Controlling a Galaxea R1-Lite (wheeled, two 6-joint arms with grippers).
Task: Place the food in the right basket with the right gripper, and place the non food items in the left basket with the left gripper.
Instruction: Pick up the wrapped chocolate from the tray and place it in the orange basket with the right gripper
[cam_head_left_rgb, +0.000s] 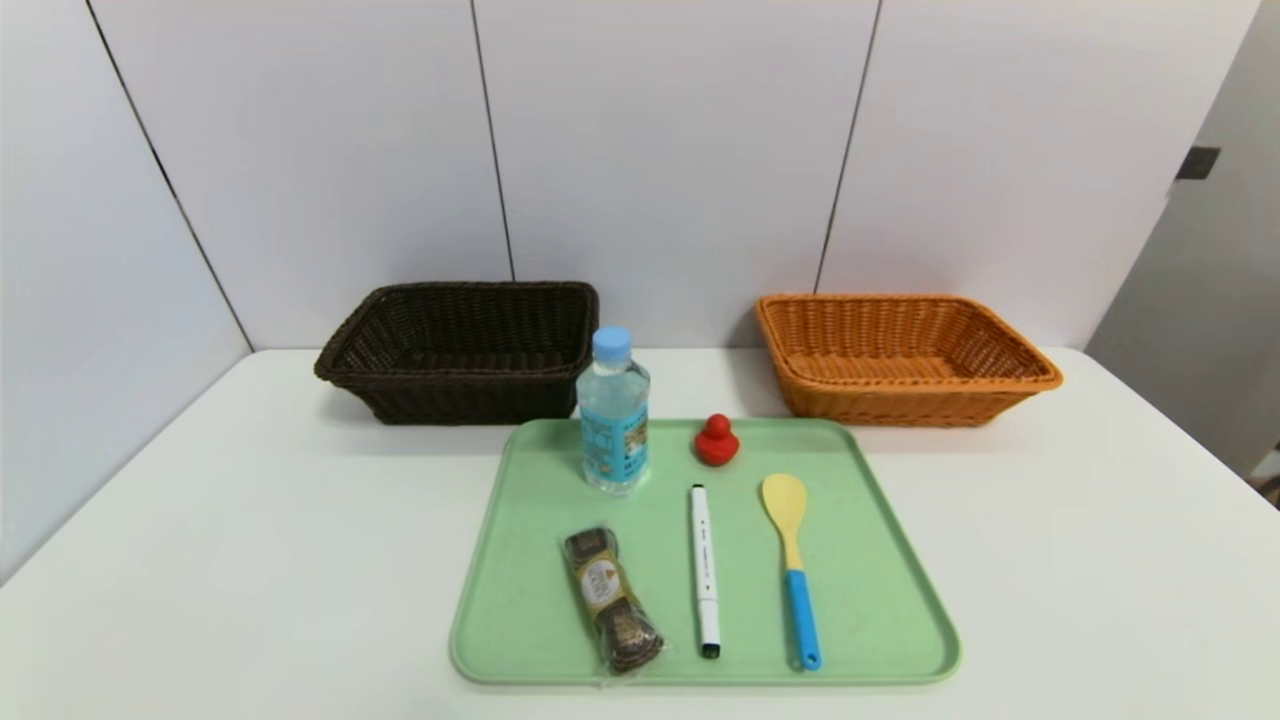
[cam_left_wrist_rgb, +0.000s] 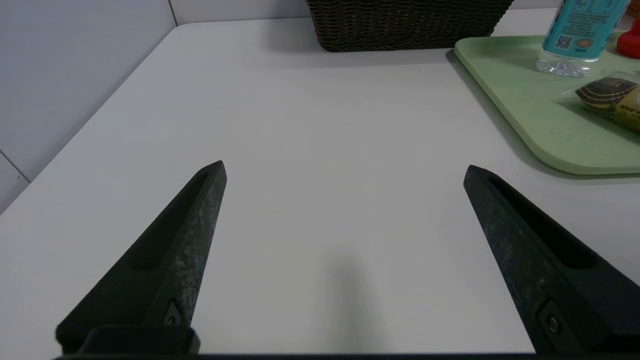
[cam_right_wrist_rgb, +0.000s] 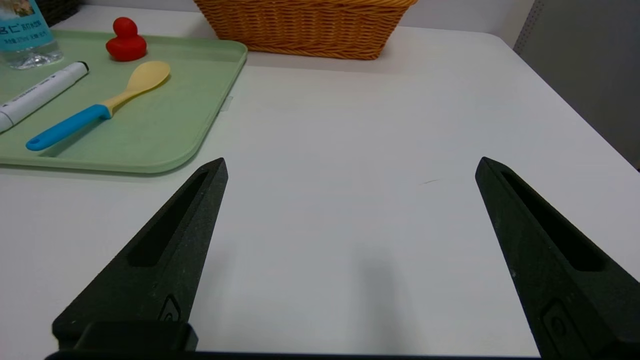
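On the green tray (cam_head_left_rgb: 880, 560) stand a water bottle (cam_head_left_rgb: 613, 415) with a blue cap and a red toy duck (cam_head_left_rgb: 716, 441). In front of them lie a wrapped snack (cam_head_left_rgb: 610, 598), a white marker (cam_head_left_rgb: 704, 570) and a yellow spoon with a blue handle (cam_head_left_rgb: 792, 560). A dark brown basket (cam_head_left_rgb: 465, 350) sits at the back left, an orange basket (cam_head_left_rgb: 900, 358) at the back right. My left gripper (cam_left_wrist_rgb: 345, 167) hovers open over bare table, left of the tray. Over bare table right of the tray, my right gripper (cam_right_wrist_rgb: 351, 162) also hangs open. Neither arm shows in the head view.
The white table (cam_head_left_rgb: 1080, 560) meets white wall panels (cam_head_left_rgb: 660, 150) just behind the baskets. Its left edge runs along a side wall (cam_head_left_rgb: 80, 300), and its right edge drops off beside a grey surface (cam_head_left_rgb: 1215, 330).
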